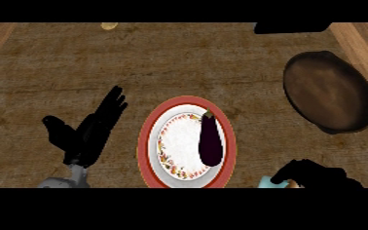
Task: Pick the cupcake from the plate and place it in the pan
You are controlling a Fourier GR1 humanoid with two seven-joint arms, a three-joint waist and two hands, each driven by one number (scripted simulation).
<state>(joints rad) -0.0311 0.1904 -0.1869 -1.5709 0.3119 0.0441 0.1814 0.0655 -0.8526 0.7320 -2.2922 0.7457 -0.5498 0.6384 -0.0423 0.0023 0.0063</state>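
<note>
Down at the bottom edge, lower right of the plate point(147, 141), we've got our right hand point(316, 174) with its fingers curled around something light blue and tan point(277, 181). Mostly hidden, so we can't say for sure it's the cupcake, but nothing cupcake-like is left on the plate.

What does sit on the plate is one dark purple eggplant point(209, 140), lying lengthwise on its right half, stem end pointing away from us. One plate, white with a flowery ring and a red rim.

Up and to the right of the plate, well apart from it, is one brown pan point(325, 91), nothing in it that we can see. Nothing lies between our right hand and the pan.

Left of the plate, our left hand point(93, 129) is relaxed, fingers straight and pointing up, holding nothing.

Far up and left of the plate there's one small yellowish thing point(108, 26), too small to tell what.
</note>
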